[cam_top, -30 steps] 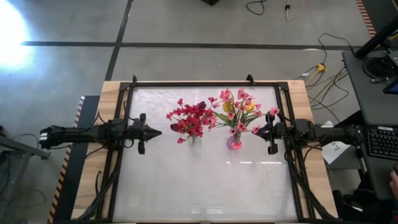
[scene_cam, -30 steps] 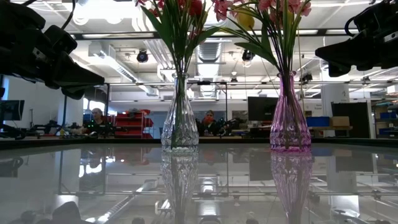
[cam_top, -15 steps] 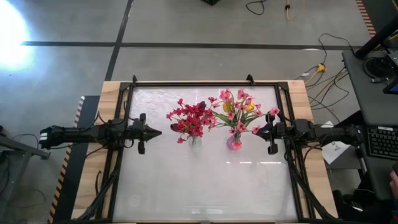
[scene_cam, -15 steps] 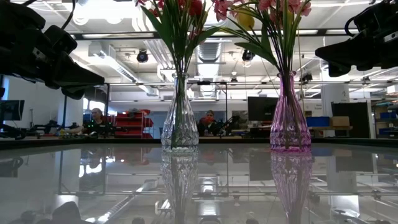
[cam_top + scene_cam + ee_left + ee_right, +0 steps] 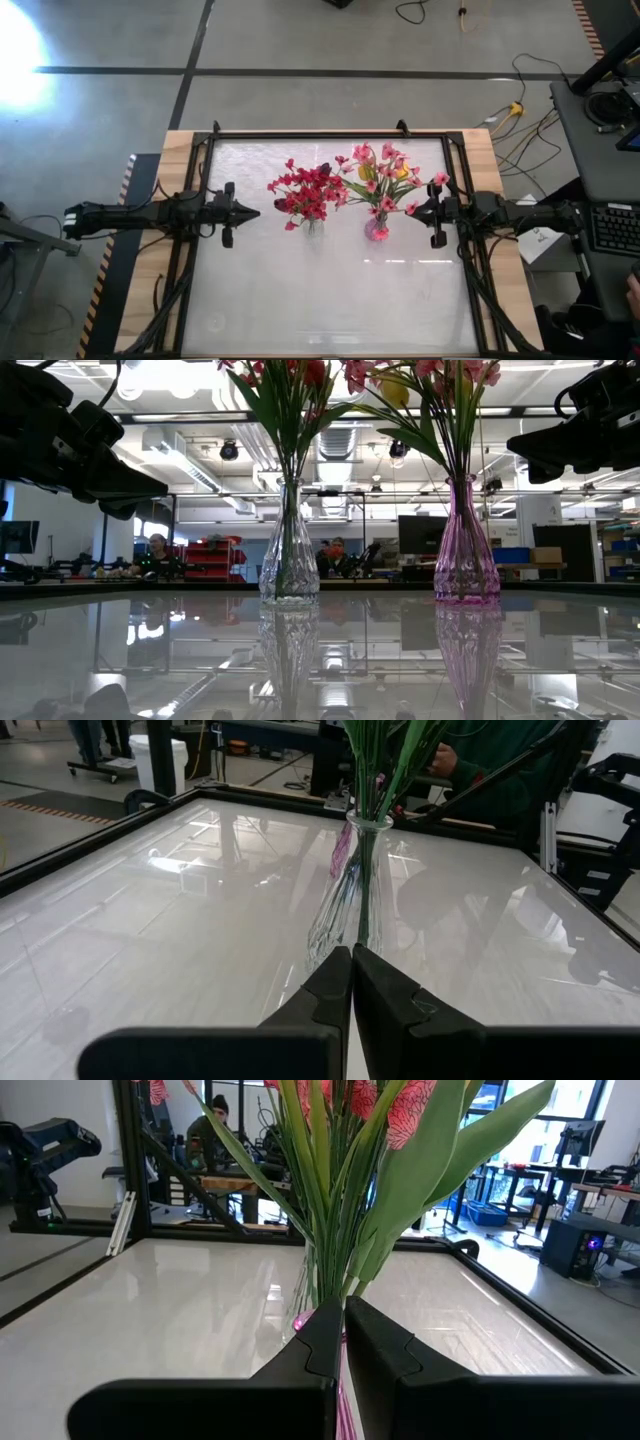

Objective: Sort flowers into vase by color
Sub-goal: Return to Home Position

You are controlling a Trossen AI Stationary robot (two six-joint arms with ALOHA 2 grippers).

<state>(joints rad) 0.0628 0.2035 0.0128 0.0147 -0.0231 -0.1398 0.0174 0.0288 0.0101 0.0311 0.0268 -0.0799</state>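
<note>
Nothing is seen to have moved in the last second: both arms and both vases are found in the same places as before. That is taken to mean the sorting is done and the arms are parked at home. The bunch of small dark-red flowers (image 5: 305,192) on thin green stems is held in the tall clear ribbed glass vase (image 5: 289,550), near the middle of the shiny white table top (image 5: 330,300). The bunch of pink and yellow flowers (image 5: 380,180) with long green leaves is held in the tall pink glass vase (image 5: 465,550), just beside the clear one, on the right arm's side. Every flower that can be seen is in a vase. The left gripper (image 5: 252,212) is kept at the left side of the table, pointed at the clear vase and apart from it. Its two dark fingers are pressed together and nothing is held. The right gripper (image 5: 415,212) is kept at the right side, near the pink vase, with pink blossoms just beside it. Its fingers are pressed together too, and nothing is held
</note>
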